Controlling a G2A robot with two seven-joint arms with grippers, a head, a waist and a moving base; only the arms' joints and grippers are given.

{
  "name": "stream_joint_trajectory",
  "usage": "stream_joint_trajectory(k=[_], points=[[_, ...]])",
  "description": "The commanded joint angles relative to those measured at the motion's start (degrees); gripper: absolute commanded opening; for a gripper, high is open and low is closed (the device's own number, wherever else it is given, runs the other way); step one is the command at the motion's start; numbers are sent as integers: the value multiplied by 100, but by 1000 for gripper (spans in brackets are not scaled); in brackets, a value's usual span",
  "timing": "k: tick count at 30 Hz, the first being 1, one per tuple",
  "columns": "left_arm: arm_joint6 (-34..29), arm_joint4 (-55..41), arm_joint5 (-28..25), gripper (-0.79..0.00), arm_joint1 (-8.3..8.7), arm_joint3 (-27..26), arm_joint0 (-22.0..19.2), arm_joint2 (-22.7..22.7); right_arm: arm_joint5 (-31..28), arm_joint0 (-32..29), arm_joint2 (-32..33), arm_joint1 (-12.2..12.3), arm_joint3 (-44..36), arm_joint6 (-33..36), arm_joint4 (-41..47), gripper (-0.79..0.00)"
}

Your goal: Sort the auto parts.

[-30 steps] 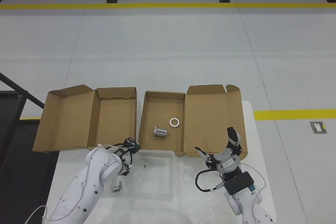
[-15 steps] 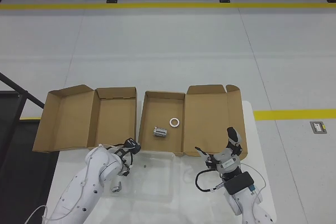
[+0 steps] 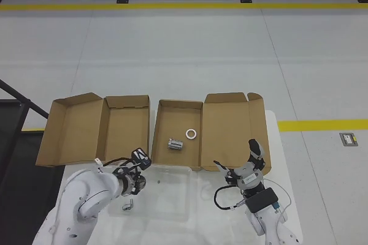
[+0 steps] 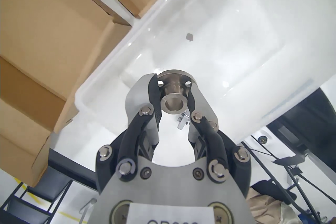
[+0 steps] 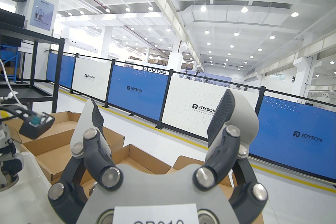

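Two glossy, rounded white arms point(image 3: 89, 205) show along the lower edge of the top view. The left pincer point(image 4: 172, 84) has a brushed silver palm plate point(image 4: 170, 183), black link bars pinned with silver screws, and pale grey fingers point(image 4: 134, 99) lined with ribbed black pads point(image 4: 155, 101). The right pincer point(image 5: 160, 97) is built alike. Each plate carries a white label point(image 4: 170, 214). A thin black cable point(image 3: 219, 199) loops at the right wrist.
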Motion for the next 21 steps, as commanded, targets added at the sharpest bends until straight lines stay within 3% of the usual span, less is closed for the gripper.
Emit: stream_joint_trajectory(k=[1,6,18,21], points=[[168,-180,-14,-785,40,-314,165,-344,0,0,0,0,0,0,0,0],[487,-1439,-583,-785,133,-330,170,-1093,0,0,0,0,0,0,0,0],[484,-1525,-664,-785,141,-308,164,-1126,0,0,0,0,0,0,0,0],[862,-1529,-353,-785,130,-120,39,-1126,0,0,0,0,0,0,0,0]])
